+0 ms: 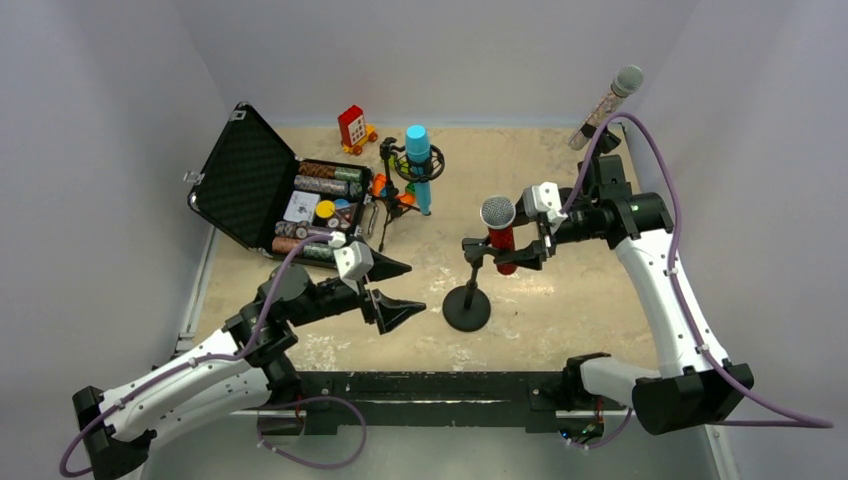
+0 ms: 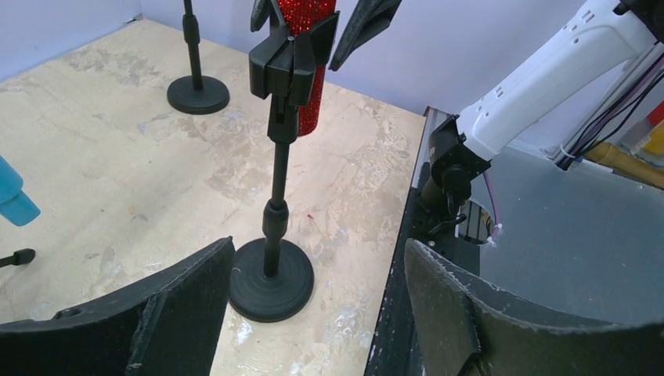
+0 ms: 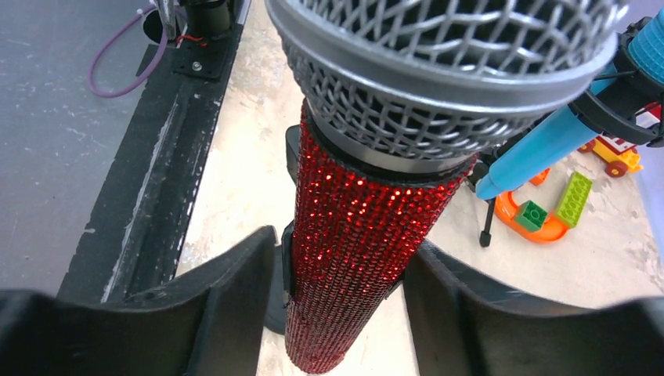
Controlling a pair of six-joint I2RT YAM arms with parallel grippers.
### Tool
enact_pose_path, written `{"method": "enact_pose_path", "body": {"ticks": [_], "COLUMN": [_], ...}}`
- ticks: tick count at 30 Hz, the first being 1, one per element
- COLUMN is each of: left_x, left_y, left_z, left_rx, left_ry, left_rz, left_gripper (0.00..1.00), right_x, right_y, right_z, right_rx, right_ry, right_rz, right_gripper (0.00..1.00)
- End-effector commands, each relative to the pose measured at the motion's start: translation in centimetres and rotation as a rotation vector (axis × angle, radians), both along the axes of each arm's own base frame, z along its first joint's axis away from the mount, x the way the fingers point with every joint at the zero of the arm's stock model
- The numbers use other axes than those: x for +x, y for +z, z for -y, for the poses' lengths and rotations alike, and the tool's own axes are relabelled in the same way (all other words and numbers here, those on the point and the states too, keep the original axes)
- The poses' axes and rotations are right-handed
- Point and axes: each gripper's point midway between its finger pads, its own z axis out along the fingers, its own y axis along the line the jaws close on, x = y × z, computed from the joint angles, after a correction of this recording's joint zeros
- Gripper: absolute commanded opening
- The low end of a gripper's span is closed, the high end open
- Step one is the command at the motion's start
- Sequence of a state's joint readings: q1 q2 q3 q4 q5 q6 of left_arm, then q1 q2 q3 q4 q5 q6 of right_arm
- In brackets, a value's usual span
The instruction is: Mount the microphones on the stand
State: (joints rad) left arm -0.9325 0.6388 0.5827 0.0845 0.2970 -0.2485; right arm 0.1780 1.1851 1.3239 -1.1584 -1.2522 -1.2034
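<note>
So right now my right gripper has its fingers on either side of the red glitter microphone with the silver grille head. I honestly can't tell whether the pads are squeezing it or just standing beside it. The mic sits upright at the clip on top of the black round-based desk stand, with its tail poking out below the clip. I can't see if it's snapped all the way in, and that's the worry: if it's only half seated and I let go, it probably slumps or drops onto the stand's base. My left gripper is wide open and holding nothing, near the stand on its left but not touching it. So nothing braces the stand, and a sideways shove from me could tip or slide it. Backing out crooked could also snag the clip. The plain cyan-blue microphone beyond the stand to its left and the silvery-pink glitter microphone far beyond it to the right look mounted already.
</note>
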Motion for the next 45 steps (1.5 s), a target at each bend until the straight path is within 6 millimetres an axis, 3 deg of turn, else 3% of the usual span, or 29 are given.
{"method": "enact_pose_path", "body": {"ticks": [1,2,3,6,11,25,38,45], "left_x": [-0.2,-0.3,-0.3,-0.2,-0.1,0.1,0.3,0.4], "left_y": [0.5,0.5,0.4,0.3,0.1,-0.1,-1.7,-2.3], "left_z": [-0.1,-0.2,-0.2,-0.3,-0.6,-2.1,-3.2,-3.7], "left_rx": [-0.033,-0.035,-0.037,-0.042,-0.018,-0.010,0.022,0.032], "left_ry": [0.003,0.003,0.002,0.009,0.021,0.083,0.130,0.152], "left_rz": [-0.003,-0.003,-0.003,0.002,0.017,-0.005,-0.023,-0.030], "left_gripper": [0.83,0.83,0.83,0.83,0.84,0.84,0.84,0.84], "right_x": [-0.7,-0.6,-0.6,0.0,2.8,12.6,20.0,23.5], "right_y": [1.0,1.2,1.4,2.8,6.4,11.2,11.5,9.8], "right_z": [-0.4,-0.4,-0.4,-0.1,2.0,4.8,6.6,7.1], "right_rx": [0.033,0.033,0.034,0.042,0.087,0.121,0.196,0.197], "right_ry": [0.017,0.012,0.009,-0.016,-0.127,-0.476,-0.690,-0.740], "right_rz": [-0.027,-0.031,-0.036,-0.016,0.036,0.155,0.197,0.175], "right_gripper": [0.55,0.42,0.36,0.30,0.28,0.26,0.26,0.27]}}
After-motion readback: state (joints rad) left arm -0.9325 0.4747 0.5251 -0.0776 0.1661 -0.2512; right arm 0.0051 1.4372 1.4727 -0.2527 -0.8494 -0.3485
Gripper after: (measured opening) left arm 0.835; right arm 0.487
